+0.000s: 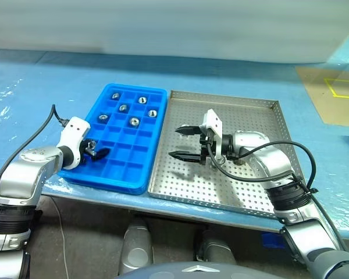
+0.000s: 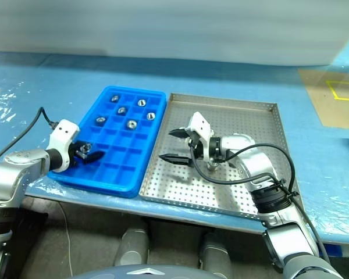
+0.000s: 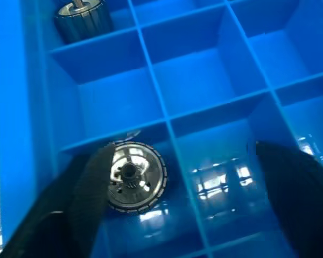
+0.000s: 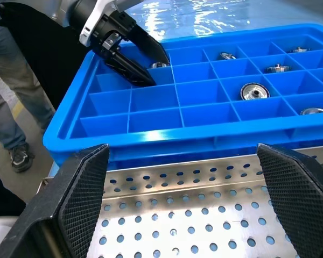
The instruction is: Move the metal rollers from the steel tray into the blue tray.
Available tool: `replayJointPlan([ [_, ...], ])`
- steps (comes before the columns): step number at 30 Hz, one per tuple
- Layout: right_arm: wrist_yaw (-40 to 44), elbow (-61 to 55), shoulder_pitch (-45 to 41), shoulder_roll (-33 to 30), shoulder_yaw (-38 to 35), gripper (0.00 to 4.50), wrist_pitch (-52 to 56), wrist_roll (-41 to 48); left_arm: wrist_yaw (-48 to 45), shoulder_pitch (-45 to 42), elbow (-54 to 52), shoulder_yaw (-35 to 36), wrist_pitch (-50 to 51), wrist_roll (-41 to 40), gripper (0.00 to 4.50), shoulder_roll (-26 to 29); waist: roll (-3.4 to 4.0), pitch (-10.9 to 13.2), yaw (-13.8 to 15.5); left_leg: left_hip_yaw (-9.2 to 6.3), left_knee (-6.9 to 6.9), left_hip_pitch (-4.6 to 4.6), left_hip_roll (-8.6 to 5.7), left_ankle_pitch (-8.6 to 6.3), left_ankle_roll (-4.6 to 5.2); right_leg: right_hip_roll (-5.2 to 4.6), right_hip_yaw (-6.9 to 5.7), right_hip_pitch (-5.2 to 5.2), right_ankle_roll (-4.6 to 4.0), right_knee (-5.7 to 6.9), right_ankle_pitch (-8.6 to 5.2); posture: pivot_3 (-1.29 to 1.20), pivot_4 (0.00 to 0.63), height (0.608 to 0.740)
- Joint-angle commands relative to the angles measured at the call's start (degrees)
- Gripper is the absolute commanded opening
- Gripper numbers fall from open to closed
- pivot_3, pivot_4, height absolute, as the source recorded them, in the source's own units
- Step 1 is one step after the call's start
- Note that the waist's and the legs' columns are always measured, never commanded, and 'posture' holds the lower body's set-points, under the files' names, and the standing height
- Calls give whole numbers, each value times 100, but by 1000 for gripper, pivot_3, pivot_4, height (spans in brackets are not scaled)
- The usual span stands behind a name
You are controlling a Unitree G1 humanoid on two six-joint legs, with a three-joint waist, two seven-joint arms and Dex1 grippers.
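Blue-covered table [image 1: 41,87] below a pale wall [image 1: 163,26].

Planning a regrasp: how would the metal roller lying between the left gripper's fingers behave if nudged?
The metal roller looks polished and solid, so probably slippery and heavy for its size. It lies flat, hole up, so it would likely slide rather than roll. The blue tray compartment walls should stop it.

**Factory-style workbench / robot test cell**

Looks industrial, not domestic. Bench is wrapped in blue plastic sheeting [image 1: 41,87]. Parts handling kit on it: perforated steel tray [image 1: 244,116] beside a blue compartment tray [image 1: 119,168] holding metal rollers [image 1: 134,121]. Yellow floor-marking tape [image 1: 343,87] on the right. A person in jeans [image 4: 5,80] and work shoes stands nearby.
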Motion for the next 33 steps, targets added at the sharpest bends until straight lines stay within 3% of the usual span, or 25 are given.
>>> replayJointPlan([
  [1,-15,-233,-10,-2,-117,4500,-38,75,97,-190,83,267,-24,-62,4486,-79,0,0,3,0,0,-1,0,1,-1,0,0,0,0,0,0,295,150,740],
  [13,-254,-505,168,-27,-365,4500,143,216,-109,-1230,232,276,-106,-358,4486,-229,-2,1,89,0,3,-58,6,10,-8,-42,-61,2,9,0,-5,227,150,740],
  [20,-411,-665,312,-71,-460,4500,212,237,-481,-1749,179,3,89,-452,4486,-31,-2,1,-116,4,15,-65,-8,30,-27,-60,-65,0,-5,-9,4,191,150,740],
  [33,-777,-1049,546,-242,-729,4500,337,306,-1247,-2218,1309,-1054,-878,-37,4486,-588,-2,1,-303,6,13,-70,-8,28,-22,-60,-68,0,-2,-14,-13,74,150,740],
])
